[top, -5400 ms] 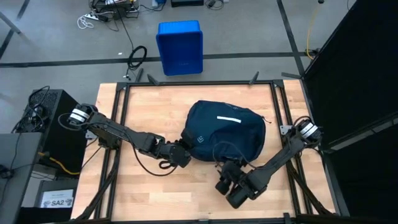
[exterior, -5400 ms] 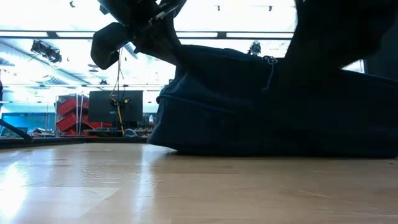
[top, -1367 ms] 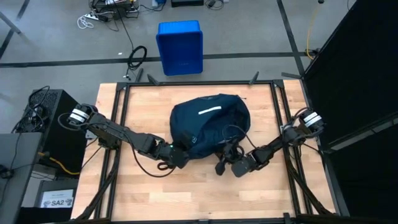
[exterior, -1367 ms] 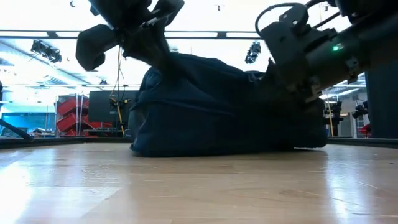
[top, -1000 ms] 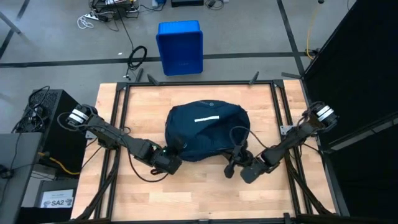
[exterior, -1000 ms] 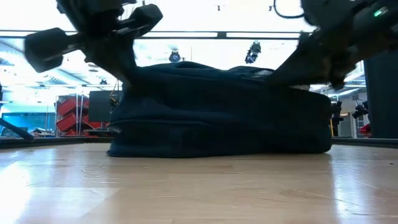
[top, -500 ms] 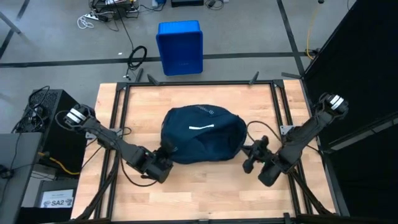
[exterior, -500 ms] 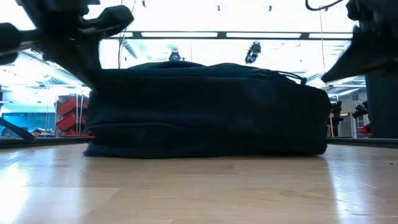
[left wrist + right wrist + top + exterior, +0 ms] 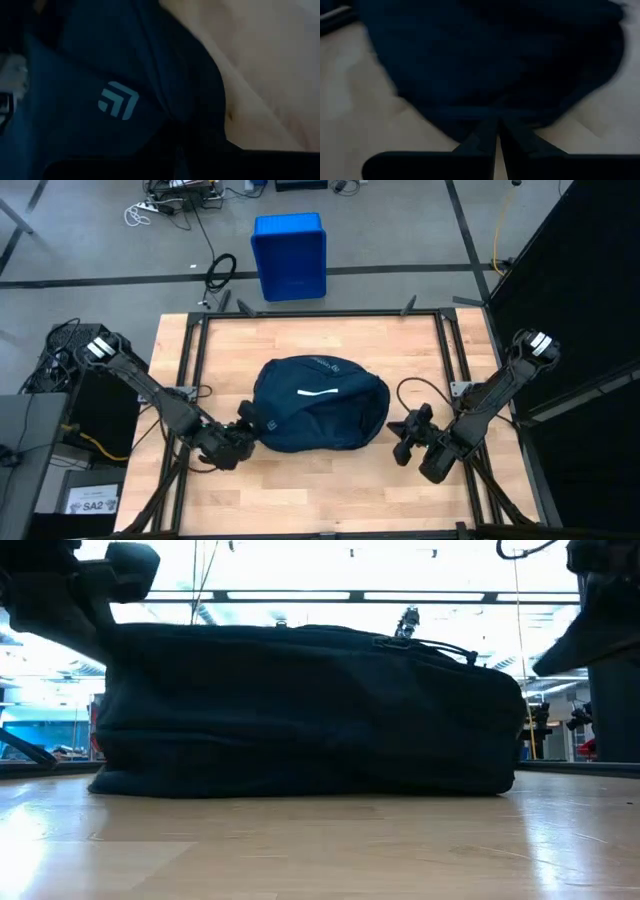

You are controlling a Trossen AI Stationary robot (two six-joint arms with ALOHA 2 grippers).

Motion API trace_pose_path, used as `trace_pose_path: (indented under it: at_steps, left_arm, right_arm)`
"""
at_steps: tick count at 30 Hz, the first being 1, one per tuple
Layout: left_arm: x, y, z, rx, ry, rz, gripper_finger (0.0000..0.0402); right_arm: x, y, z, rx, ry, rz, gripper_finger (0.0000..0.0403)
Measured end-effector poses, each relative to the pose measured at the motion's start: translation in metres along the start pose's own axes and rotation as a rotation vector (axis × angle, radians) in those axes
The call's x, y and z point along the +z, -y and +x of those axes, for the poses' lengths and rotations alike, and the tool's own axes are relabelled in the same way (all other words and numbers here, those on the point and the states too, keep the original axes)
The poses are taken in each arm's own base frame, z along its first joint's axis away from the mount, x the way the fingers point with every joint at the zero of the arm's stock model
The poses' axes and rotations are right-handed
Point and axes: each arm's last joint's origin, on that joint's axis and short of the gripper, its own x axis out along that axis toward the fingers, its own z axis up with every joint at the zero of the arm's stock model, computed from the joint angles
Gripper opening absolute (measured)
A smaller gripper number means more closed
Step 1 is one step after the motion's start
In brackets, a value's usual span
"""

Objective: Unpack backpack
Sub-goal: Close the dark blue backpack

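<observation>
Backpack (image 9: pixel 318 418): soft, bulky, likely sagging; best taken by fabric edge. Left end effector (image 9: pixel 243 430) pinches its corner; right end effector (image 9: pixel 403 436) closed, empty, just beside.

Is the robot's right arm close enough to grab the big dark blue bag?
Probably yes. The right gripper, jaws shut, sits beside the soft dark navy fabric backpack, with only bare wooden table between them and nothing blocking.
</observation>
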Motion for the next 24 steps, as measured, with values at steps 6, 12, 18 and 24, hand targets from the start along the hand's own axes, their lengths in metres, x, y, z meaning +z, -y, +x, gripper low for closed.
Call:
trace_pose_path:
  at_steps: [6, 12, 18, 24]
  left_arm:
    - [-0.017, -0.002, -0.008, 0.030, 0.210, -0.063, 0.0000]
    - [-0.021, -0.007, -0.015, 0.046, 0.277, -0.119, 0.0006]
    - [-0.010, -0.016, -0.025, 0.081, 0.312, -0.103, 0.0063]
    - [0.002, -0.027, -0.036, 0.138, 0.346, -0.109, 0.0138]
  right_arm:
    - [0.007, -0.012, 0.004, 0.069, 0.028, -0.031, 0.0000]
    - [0.013, -0.014, 0.010, 0.072, 0.039, -0.048, 0.0000]
    - [0.017, -0.013, 0.016, 0.065, 0.019, -0.042, 0.0000]
    - [0.018, -0.014, 0.017, 0.079, 0.010, -0.036, 0.0001]
